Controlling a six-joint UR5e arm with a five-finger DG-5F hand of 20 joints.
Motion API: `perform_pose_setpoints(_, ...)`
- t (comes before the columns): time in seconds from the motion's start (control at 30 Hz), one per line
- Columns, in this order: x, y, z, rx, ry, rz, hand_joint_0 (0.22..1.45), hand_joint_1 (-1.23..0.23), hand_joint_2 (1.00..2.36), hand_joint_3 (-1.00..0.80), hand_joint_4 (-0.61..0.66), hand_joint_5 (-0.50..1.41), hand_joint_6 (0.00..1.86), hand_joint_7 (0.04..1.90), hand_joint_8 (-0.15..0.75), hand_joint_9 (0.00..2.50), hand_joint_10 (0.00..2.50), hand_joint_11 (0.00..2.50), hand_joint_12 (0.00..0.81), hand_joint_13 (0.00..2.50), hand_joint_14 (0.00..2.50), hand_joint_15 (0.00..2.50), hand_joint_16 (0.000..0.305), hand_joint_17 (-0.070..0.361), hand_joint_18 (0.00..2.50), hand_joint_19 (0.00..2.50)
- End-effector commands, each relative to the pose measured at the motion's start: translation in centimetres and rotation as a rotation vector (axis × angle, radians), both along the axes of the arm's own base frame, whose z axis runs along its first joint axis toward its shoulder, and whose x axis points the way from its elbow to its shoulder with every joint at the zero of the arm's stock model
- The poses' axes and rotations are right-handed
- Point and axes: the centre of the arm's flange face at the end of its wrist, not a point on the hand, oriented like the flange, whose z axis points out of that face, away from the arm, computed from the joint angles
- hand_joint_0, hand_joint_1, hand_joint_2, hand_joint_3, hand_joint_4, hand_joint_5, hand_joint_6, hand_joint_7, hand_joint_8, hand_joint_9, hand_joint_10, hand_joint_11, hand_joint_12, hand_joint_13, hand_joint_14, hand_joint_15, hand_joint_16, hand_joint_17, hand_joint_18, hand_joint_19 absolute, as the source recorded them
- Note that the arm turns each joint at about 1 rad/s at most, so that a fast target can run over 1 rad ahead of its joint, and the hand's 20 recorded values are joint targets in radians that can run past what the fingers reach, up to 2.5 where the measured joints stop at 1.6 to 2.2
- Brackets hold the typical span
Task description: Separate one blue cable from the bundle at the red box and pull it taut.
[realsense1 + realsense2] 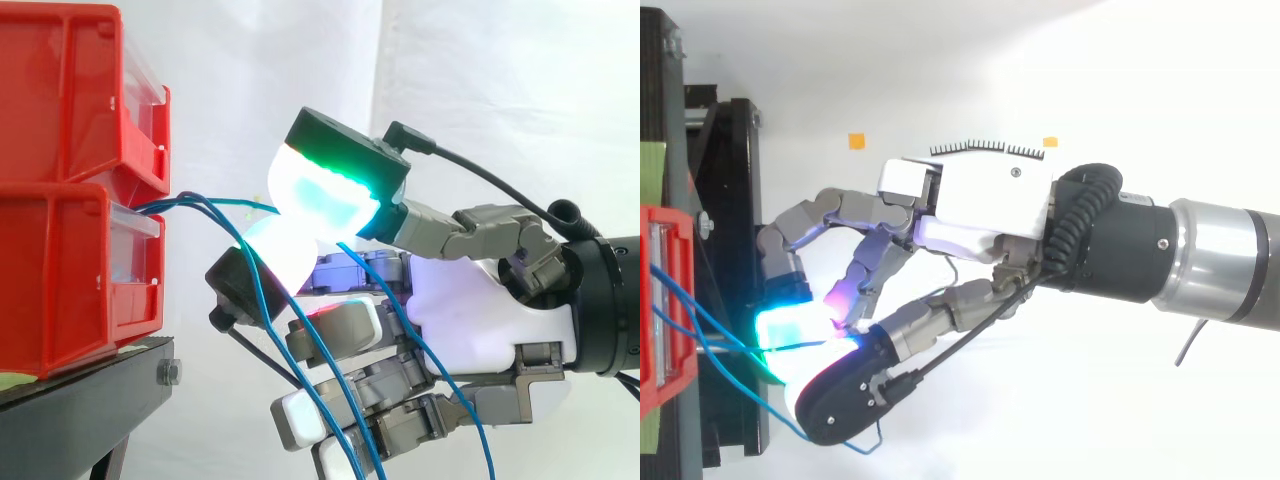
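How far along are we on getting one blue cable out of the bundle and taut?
Done: the hand is at the bundle by the red box. In hand: two glowing pads pinch one blue cable, while the other strands droop below. Left: pulling away until that short run looks fully straight; it seems nearly so.

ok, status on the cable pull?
Hand shut on one blue cable, pinched between pads by the red box. Short run to box not quite taut. Other blue cables hang slack across the fingers.
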Motion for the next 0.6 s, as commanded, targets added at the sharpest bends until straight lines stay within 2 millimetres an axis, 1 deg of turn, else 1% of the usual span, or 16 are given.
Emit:
perform_pose_setpoints(0.0, 0.0, 0.03, -0.01, -0.002, 0.0, 0.001, 0.55, -0.67, 1.0, -0.5, -0.07, -0.13, 0.81, 1.23, 0.218, 1.19, 0.03, 1.39, 0.389, 1.01, 0.03, 0.74, 0.052, 0.117, 0.8, 0.73)
perform_pose_setpoints(0.17, 0.02, 0.03, 0.05, -0.002, 0.0, 0.001, 0.51, -0.69, 1.0, -0.5, -0.05, -0.12, 0.8, 1.23, 0.244, 1.2, 0.03, 1.38, 0.403, 1.02, 0.03, 0.74, 0.054, 0.122, 0.82, 0.74)
perform_pose_setpoints(0.4, 0.01, -0.11, 0.05, 0.0, -0.001, -0.002, 0.49, -0.64, 1.0, -0.5, -0.02, -0.12, 0.78, 1.24, 0.269, 1.2, 0.03, 1.37, 0.419, 1.03, 0.03, 0.74, 0.057, 0.128, 0.85, 0.74)
perform_pose_setpoints(0.47, 0.06, 0.04, 0.12, 0.0, -0.002, 0.001, 0.47, -0.66, 1.0, -0.5, -0.01, -0.12, 0.76, 1.24, 0.282, 1.21, 0.03, 1.37, 0.425, 1.04, 0.03, 0.74, 0.059, 0.132, 0.86, 0.73)
perform_pose_setpoints(0.53, 0.05, -0.1, 0.12, 0.0, -0.002, -0.002, 0.45, -0.72, 1.0, -0.5, 0.03, -0.12, 0.75, 1.24, 0.299, 1.18, 0.03, 1.33, 0.437, 1.03, 0.03, 0.74, 0.061, 0.138, 0.87, 0.73)
perform_pose_setpoints(0.57, 0.05, 0.02, 0.12, 0.0, -0.002, 0.0, 0.44, -0.73, 1.0, -0.5, 0.04, -0.12, 0.75, 1.23, 0.304, 1.18, 0.03, 1.33, 0.438, 1.03, 0.03, 0.74, 0.062, 0.139, 0.87, 0.73)
